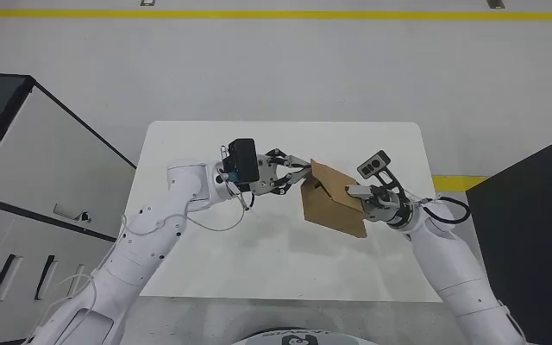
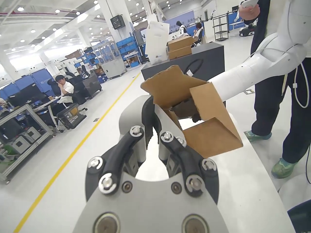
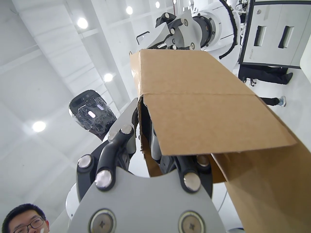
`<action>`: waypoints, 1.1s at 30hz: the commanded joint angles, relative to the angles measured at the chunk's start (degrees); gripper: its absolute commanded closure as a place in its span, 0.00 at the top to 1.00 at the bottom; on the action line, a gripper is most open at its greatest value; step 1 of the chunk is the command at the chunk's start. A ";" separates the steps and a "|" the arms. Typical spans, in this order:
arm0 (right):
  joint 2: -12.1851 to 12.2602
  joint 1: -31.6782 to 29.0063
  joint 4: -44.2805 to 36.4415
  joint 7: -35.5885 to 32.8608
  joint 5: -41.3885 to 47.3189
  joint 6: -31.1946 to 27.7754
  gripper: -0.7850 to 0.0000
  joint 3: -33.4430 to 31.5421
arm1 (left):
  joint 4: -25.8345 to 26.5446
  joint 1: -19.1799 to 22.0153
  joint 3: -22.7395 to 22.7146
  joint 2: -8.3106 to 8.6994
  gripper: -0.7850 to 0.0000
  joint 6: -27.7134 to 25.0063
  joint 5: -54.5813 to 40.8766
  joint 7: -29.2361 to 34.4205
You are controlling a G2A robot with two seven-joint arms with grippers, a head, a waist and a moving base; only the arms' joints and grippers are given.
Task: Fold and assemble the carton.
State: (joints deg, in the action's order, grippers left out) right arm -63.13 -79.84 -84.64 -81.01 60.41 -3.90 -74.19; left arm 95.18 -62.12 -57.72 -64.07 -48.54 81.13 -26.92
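Note:
A brown carton (image 1: 332, 205) is held above the white table (image 1: 259, 259) between both arms, its end flaps open. My left gripper (image 1: 297, 175) is at the carton's left end, shut on nothing, with an open flap (image 2: 167, 86) just beyond its fingers. At the carton's right end, my right gripper (image 1: 358, 197) is shut on a side wall (image 3: 145, 146), and a flap (image 3: 206, 122) hangs over it. In the right wrist view the carton (image 3: 194, 73) runs away toward the left gripper (image 3: 170, 41).
A grey cabinet (image 1: 52, 172) stands off the table's left edge and a dark cabinet (image 1: 517, 224) off its right edge. Bare tabletop (image 1: 216, 155) lies on all sides below the carton.

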 commanded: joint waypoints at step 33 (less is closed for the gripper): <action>-1.77 0.74 2.47 -1.22 7.90 2.91 0.00 2.44 | 1.87 0.73 1.33 -0.38 0.00 -1.08 1.72 1.61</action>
State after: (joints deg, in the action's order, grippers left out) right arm -64.88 -79.05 -82.17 -82.20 68.34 -1.01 -71.71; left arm 97.02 -61.41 -56.45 -64.44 -49.62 82.68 -25.36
